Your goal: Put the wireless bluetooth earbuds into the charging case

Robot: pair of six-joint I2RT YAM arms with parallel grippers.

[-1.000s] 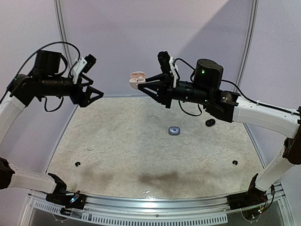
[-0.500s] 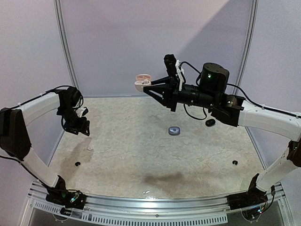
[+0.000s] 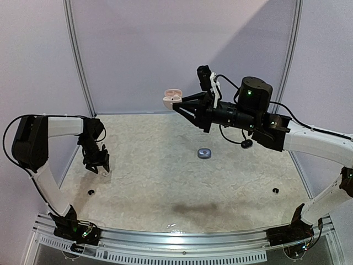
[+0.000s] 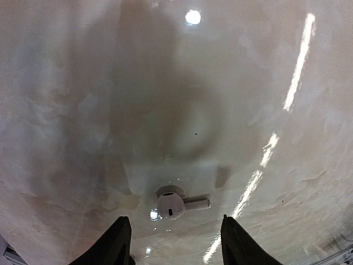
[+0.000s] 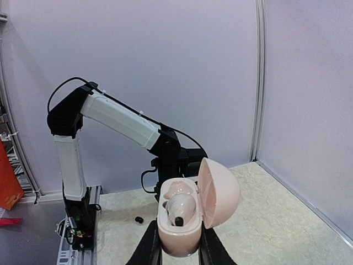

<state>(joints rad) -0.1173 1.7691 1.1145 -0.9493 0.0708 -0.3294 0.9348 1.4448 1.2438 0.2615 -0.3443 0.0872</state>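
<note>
The left gripper has dropped from high up to the table, fingers apart, a white earbud lying between them, ready to pinch; the right gripper clamps the open pink charging case aloft, lid back to receive it

The pale mottled surface bears a grey case, a black case, a left black bud, a right black bud and a white earbud.
</note>
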